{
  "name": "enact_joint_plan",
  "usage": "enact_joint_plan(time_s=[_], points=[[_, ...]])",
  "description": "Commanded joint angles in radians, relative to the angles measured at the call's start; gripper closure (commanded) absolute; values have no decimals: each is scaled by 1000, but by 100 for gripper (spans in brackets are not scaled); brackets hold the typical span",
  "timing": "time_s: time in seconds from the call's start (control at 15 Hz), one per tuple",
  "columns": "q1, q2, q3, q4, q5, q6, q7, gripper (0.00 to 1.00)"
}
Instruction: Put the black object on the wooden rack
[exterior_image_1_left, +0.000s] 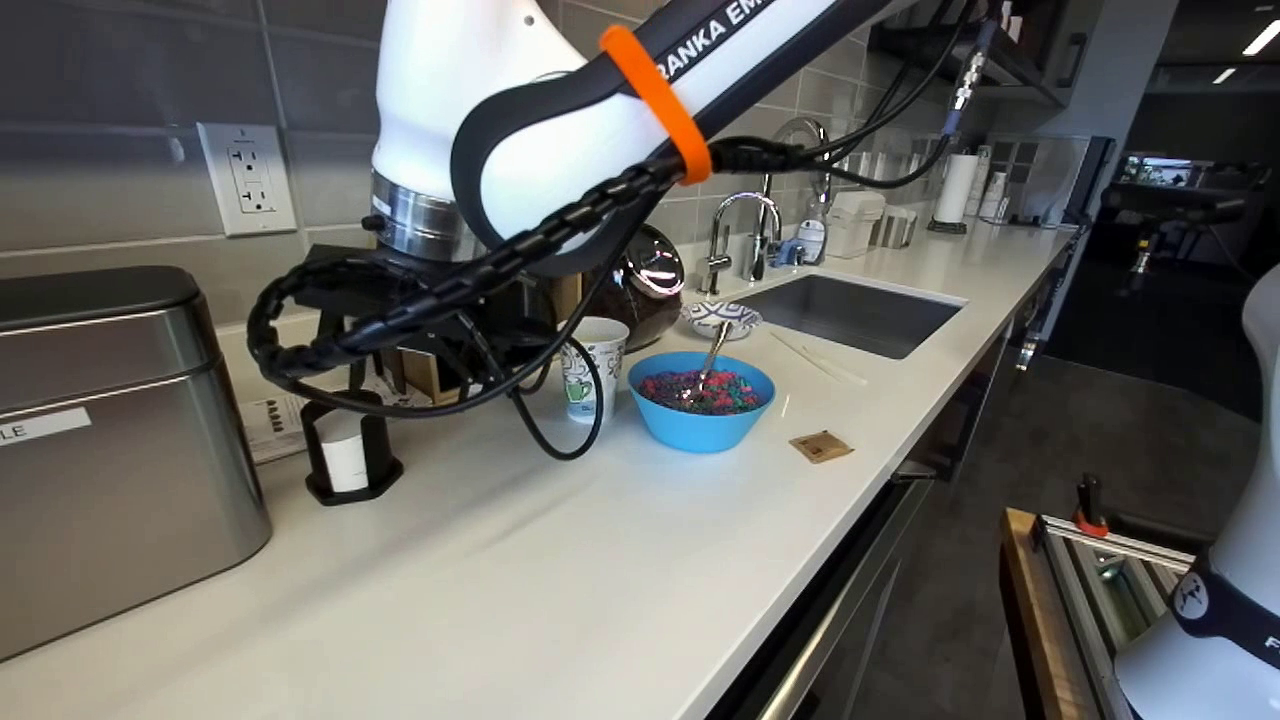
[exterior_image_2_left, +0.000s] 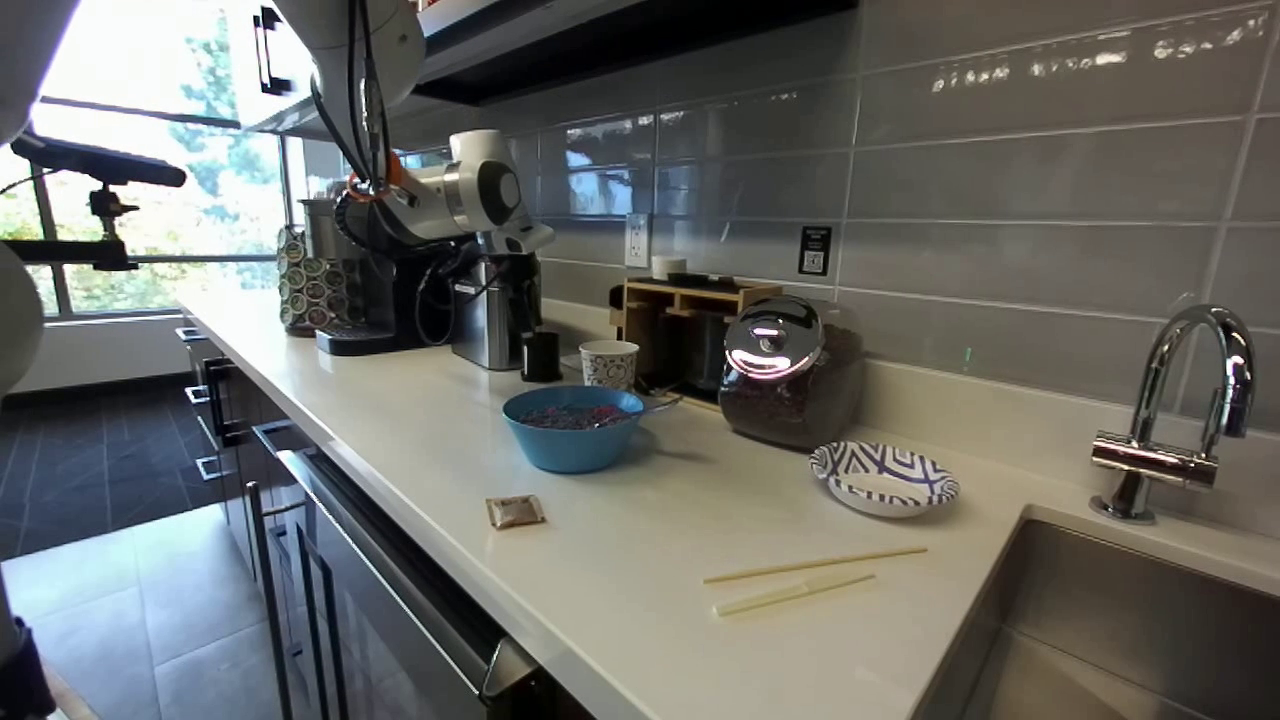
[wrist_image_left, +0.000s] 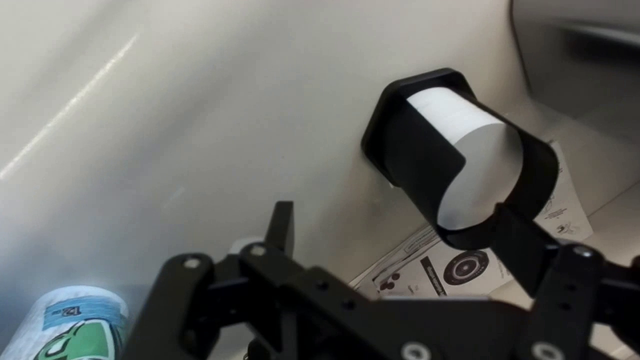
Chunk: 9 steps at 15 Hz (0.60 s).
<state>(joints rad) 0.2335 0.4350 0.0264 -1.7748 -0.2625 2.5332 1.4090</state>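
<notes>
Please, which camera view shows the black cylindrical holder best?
The wrist view: the black cylindrical holder looks largest there, showing its open top and white insert. Both exterior views show it smaller, from the side: in an exterior view its insert shows; in an exterior view the holder looks all dark.

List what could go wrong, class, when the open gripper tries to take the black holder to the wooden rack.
In the wrist view, one finger of the gripper overlaps the rim of the black holder; a slightly off approach might knock it over.
The white cylinder inside could slide out if the holder tilts.
In an exterior view, the wooden rack appears to have a white object on top, so placing there may be cramped.
</notes>
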Motion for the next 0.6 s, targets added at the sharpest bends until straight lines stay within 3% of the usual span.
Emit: enact_joint_plan(time_s=[0.0, 0.27, 0.4, 0.53], points=[[58, 64, -53, 66, -20, 22, 31, 9], [91, 91, -84, 112, -20, 14, 36, 40], [102, 98, -96, 126, -18, 10, 41, 65], [108, 105, -105, 136, -17, 10, 45, 70]])
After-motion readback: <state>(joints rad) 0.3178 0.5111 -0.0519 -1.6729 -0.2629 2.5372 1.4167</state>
